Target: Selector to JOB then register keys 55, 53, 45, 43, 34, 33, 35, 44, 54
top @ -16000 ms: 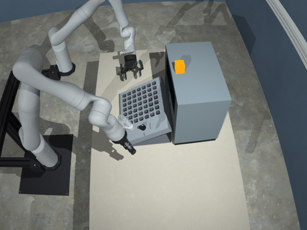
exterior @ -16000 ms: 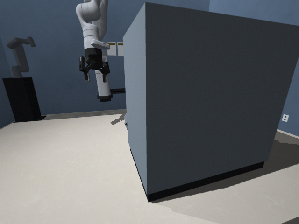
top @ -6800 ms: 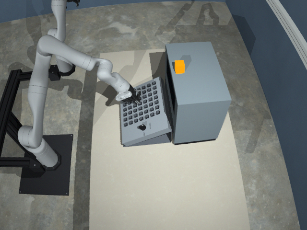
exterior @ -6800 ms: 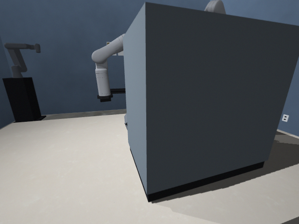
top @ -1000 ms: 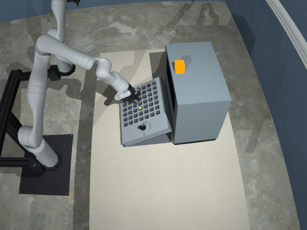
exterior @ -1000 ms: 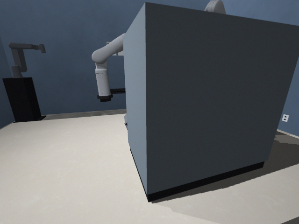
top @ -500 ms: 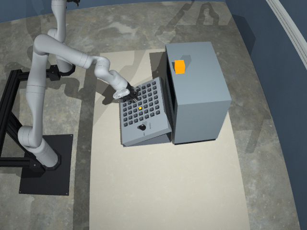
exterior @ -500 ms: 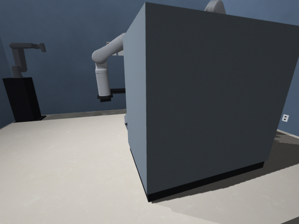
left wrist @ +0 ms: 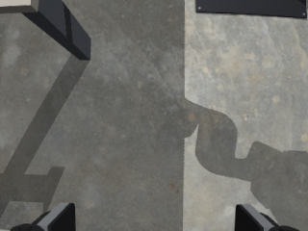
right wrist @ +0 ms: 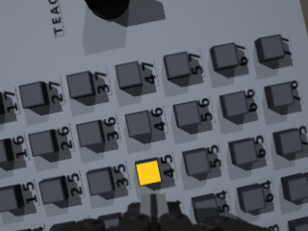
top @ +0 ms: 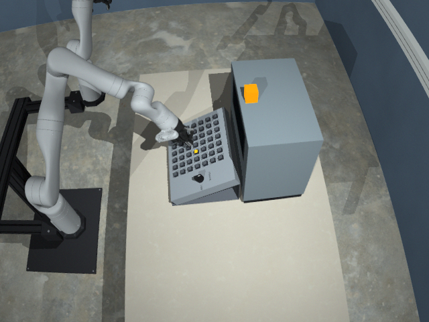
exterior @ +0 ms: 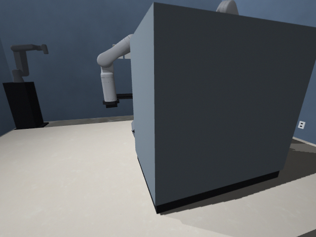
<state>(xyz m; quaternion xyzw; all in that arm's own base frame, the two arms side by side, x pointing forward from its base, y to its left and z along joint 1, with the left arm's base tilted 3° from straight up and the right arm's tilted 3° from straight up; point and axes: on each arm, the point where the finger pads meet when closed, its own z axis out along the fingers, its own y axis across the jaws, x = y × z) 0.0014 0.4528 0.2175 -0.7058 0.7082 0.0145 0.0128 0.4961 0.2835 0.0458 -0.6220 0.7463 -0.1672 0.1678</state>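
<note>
The sloped key panel (top: 185,195) (right wrist: 202,19) stands in front of the cabinet. One key is lit yellow, key 45 (top: 196,151) (right wrist: 148,172); key 55 (right wrist: 196,162) and key 35 (right wrist: 100,181) beside it are dark. The black selector knob (top: 198,178) (right wrist: 108,6) sits near the TEACH label (top: 209,176) (right wrist: 57,18); its exact pointing is hard to read. My right gripper (top: 188,143) (right wrist: 153,210) is shut and empty, its tips over the key 44 area, which they hide, beside lit key 45. My left gripper (left wrist: 155,218) is open and empty above the floor, away from the panel.
The large grey cabinet (top: 280,111) (exterior: 217,101) stands right behind the panel and blocks the exterior view of the keys. An orange cube (top: 251,93) sits on top of it. A black frame (top: 10,138) carries the arms. Another arm on a black pedestal (exterior: 21,104) stands in the background.
</note>
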